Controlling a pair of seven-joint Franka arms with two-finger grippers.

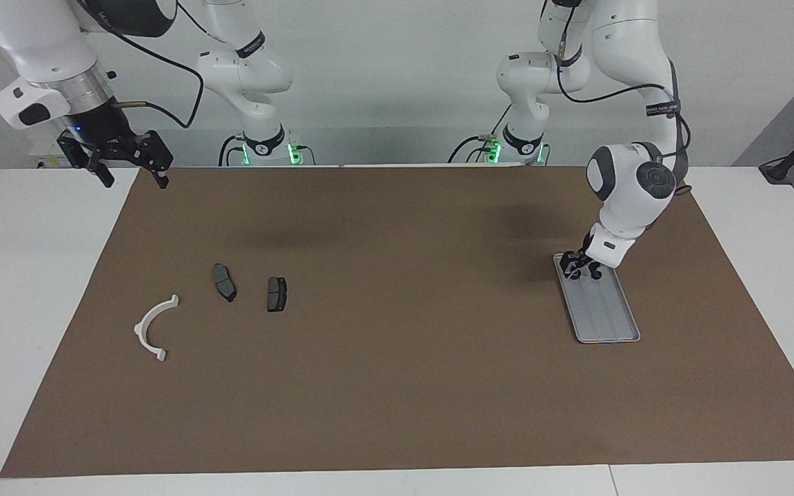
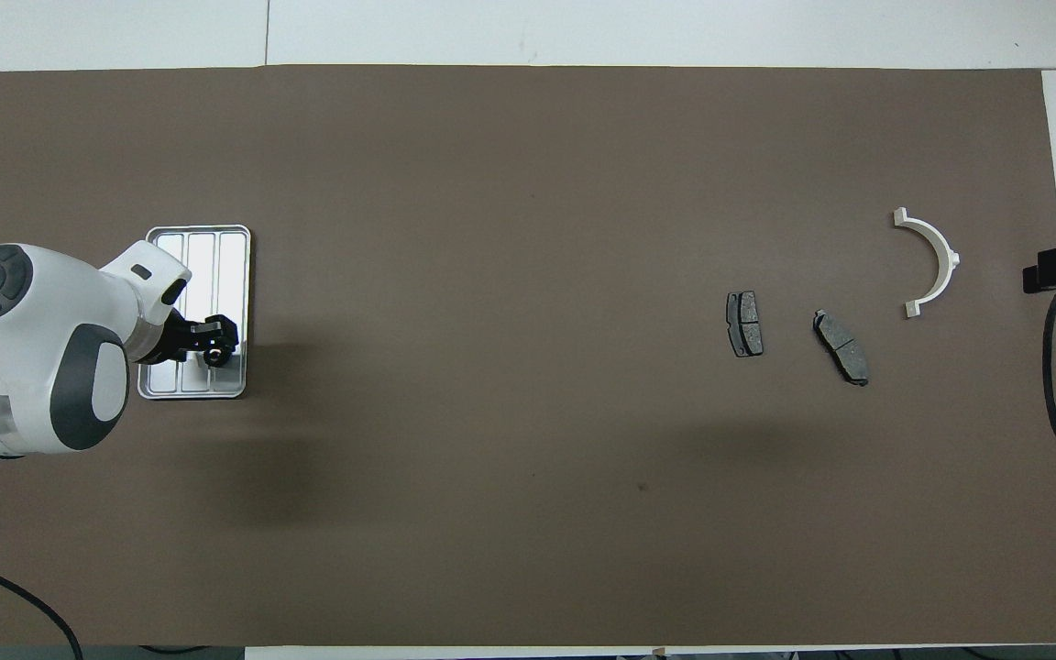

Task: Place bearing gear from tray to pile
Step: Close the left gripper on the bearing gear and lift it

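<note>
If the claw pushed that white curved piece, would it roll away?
Probably not. The white half-ring bracket lies flat on the brown mat, so it would likely slide or spin. It looks thin and light, and probably stiff, since it holds its arch.

The middle of the brown mat (image 1: 404,358) on the bench (image 1: 32,275) lies bare, a wide lane between the tray (image 1: 607,313) toward the left arm's end and the pile toward the right arm's. There the white bracket (image 1: 152,327) and two dark plates (image 1: 225,282) (image 1: 276,293) lie apart, with gaps between. The left claw (image 1: 579,270) and its arm crowd the tray's end nearer the robots.
</note>
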